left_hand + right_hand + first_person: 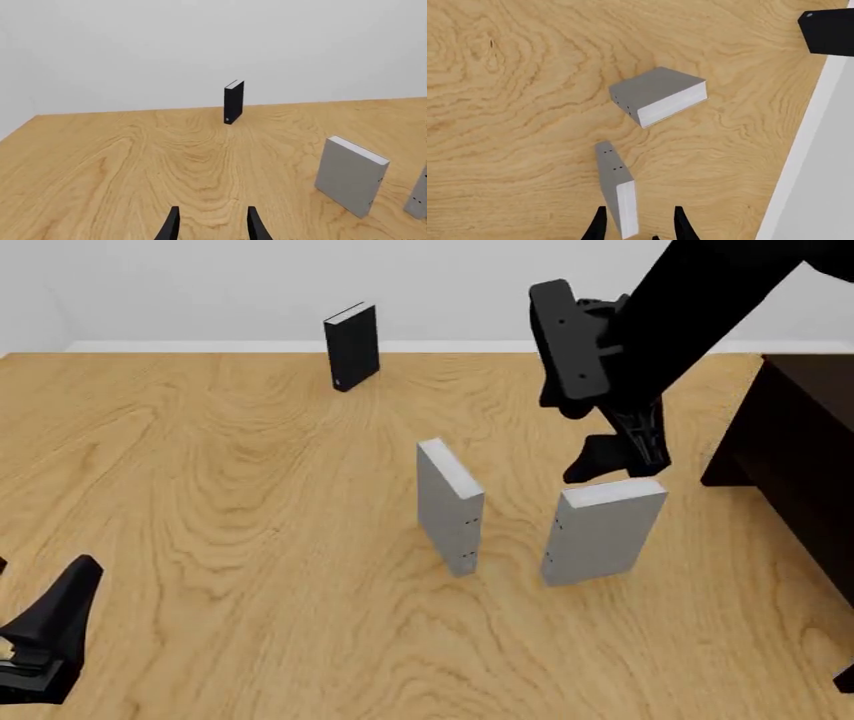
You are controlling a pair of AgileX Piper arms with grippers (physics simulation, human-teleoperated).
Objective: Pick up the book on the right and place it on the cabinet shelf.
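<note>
book [607,532] stands between spread right gripper [639,222] fingers, shelfless.

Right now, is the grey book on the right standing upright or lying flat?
Upright. The grey book stands on its lower edge on the table, pale page edge on top, just below the right gripper.

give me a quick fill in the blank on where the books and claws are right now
1. The number of books standing on the wooden table is ____.
2. The right claw has its fingers on either side of the top of the right-hand ____ book.
3. The book farthest from the arms, near the back wall, is coloured ____.
4. The dark cabinet stands at the table's ____ side in the front view.

Missing words: three; grey; black; right
</note>
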